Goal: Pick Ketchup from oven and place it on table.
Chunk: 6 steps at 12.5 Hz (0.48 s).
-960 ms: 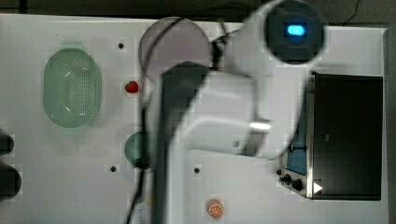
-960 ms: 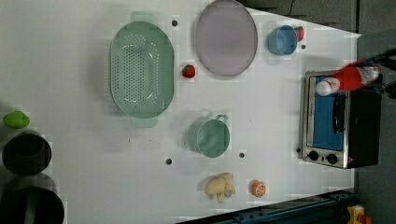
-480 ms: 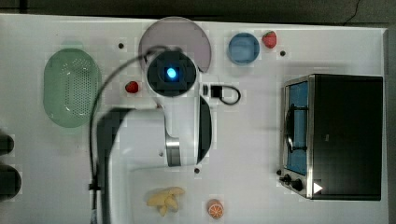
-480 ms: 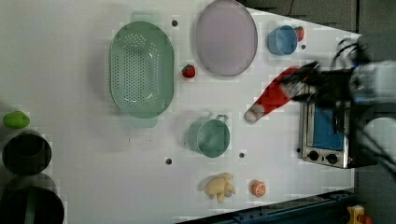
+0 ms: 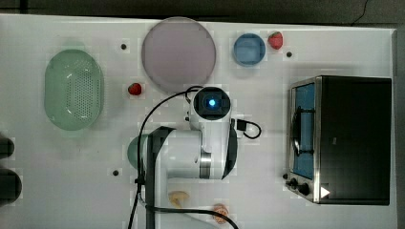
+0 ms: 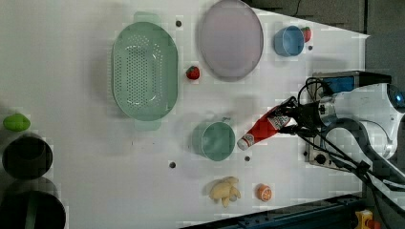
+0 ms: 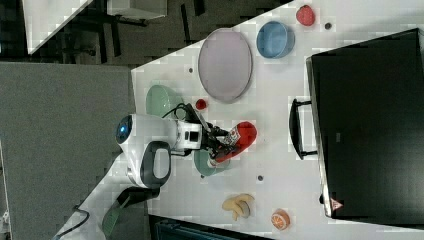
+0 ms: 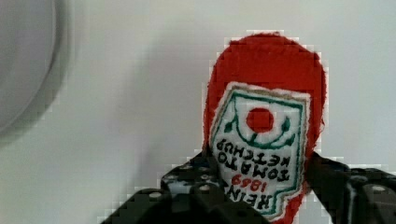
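Now we're seeing the jaws pinching the ketchup (image 6: 261,129) mid-label. It's hanging tilted over the surface (image 6: 86,157), cap nr the green cup (image 6: 215,140), away from the oven (image 5: 351,138).

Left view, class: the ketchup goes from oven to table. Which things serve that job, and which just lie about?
Job:
ketchup
tool
oven
table

Lying about:
colander
plate
blue bowl
green cup
strawberry
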Motion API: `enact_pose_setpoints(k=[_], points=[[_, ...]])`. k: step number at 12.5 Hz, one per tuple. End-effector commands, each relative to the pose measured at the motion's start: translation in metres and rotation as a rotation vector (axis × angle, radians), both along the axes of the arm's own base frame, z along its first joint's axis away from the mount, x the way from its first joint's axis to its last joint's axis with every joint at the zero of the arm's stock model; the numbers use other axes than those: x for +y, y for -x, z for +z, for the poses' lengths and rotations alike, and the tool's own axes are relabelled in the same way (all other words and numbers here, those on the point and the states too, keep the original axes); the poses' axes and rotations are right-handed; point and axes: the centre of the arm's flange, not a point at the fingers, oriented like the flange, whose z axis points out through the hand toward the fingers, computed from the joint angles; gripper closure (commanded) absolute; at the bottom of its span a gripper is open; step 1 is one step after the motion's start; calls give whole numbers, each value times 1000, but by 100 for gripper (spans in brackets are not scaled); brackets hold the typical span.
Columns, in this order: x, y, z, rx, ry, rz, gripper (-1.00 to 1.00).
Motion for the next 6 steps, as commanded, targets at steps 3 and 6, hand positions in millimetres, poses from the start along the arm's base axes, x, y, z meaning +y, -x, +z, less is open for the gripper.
enact_pose_setpoints(k=[3,6], points=[[-27,-10,-53,-78,40,-14,-38],[-27,-19,-45,-145,44,-15,-100]])
